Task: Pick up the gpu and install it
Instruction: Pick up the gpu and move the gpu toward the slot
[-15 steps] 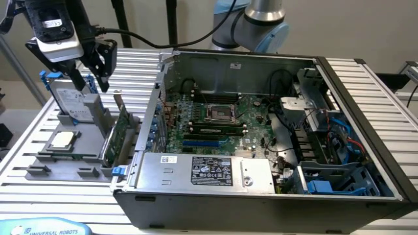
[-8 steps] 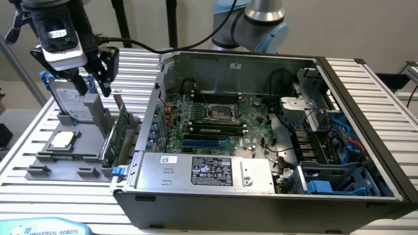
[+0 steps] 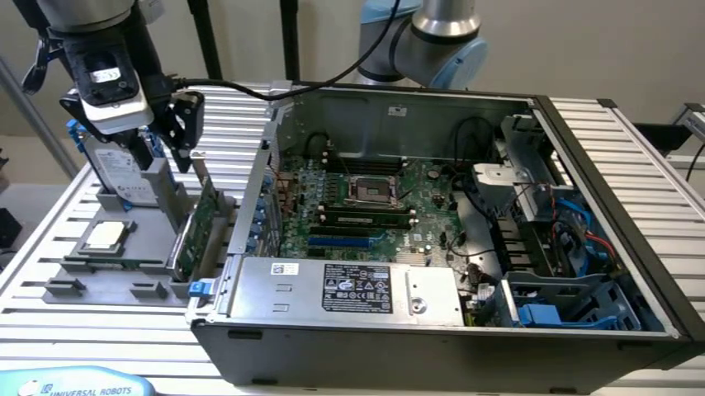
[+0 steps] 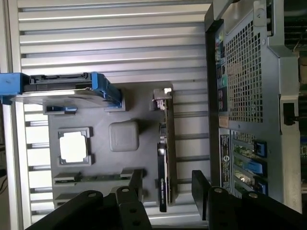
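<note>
— As the count runs outward from the tool, what is entered first?

— Item one: gripper (image 4: 167, 177), black, set wide. Its fingers (image 4: 135, 186) stand either side of the card's edge, neither touching it; it holds nothing.

— And the card?

— Item two: gpu (image 3: 198, 227), green, standing on its long edge in a slot of the grey holder (image 3: 66, 285). On the exterior view's clock face the gripper hangs at about 11 o'clock from it, just above. The card's metal bracket end is at its far end.

— Other pieces in the holder?

— Item three: processor chip (image 3: 105, 235), lying flat in a square recess, 9 o'clock from the gpu. Item four: silver hard drive (image 3: 115, 169) with blue side rails, upright, 10 o'clock from the gpu.

— Further out?

— Item five: computer case (image 3: 441, 351), lying open side up, just beside the holder at 3 o'clock. Item six: grey power supply (image 3: 342, 289) in the case's near corner, 4 o'clock from the gpu. Item seven: green motherboard (image 3: 364, 198) on the case floor, 2 o'clock. All rests on a slatted metal table (image 3: 99, 346).
</note>
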`<state>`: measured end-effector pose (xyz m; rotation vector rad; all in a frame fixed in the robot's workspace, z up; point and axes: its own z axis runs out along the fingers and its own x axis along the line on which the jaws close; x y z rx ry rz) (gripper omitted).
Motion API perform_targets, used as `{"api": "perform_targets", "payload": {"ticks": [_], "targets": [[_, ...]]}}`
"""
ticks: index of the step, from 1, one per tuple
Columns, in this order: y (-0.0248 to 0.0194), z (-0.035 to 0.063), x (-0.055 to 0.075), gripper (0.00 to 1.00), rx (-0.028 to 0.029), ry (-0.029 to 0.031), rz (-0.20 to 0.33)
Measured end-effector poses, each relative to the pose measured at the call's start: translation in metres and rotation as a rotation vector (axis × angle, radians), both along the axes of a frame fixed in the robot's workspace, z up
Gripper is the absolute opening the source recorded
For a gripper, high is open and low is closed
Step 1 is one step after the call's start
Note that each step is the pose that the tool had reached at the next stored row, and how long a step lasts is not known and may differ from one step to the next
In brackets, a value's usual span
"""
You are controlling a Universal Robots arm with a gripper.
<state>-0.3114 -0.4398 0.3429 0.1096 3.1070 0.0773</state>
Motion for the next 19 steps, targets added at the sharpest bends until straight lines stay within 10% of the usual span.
{"api": "perform_targets", "payload": {"ticks": [19], "targets": [[-0.0088, -0.0345, 0.0, 0.54, -0.0001, -0.0065, 0.0]]}}
